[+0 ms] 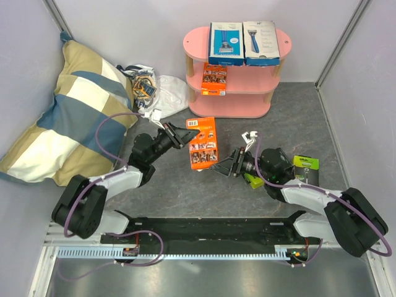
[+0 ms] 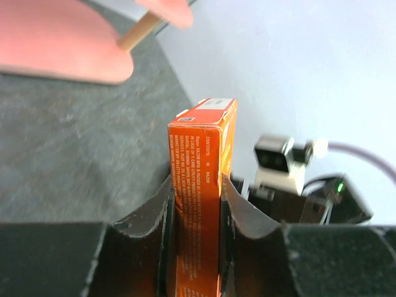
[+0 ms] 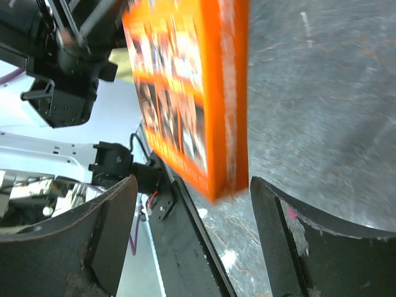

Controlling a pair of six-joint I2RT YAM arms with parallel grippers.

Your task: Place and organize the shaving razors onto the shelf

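Observation:
My left gripper [image 1: 187, 132] is shut on a flat orange razor card [image 1: 203, 143] and holds it over the table in front of the pink shelf [image 1: 281, 43]. In the left wrist view the card [image 2: 201, 161] stands edge-on between the fingers [image 2: 154, 216]. My right gripper [image 1: 218, 165] is open, and the card's lower end [image 3: 185, 86] hangs between its fingers [image 3: 297, 241] without touching them. A blue box [image 1: 225, 43] and a white box [image 1: 260, 42] lie on the top board. A second orange card [image 1: 214, 80] is on the middle board. A lime-green-and-black box [image 1: 305, 169] lies right of the right arm.
A lime-green object [image 1: 252, 180] shows partly under the right arm. A checked pillow [image 1: 68, 111] fills the left side. A white plastic bag [image 1: 154, 86] with colourful items lies left of the shelf. Grey walls close in the table on three sides.

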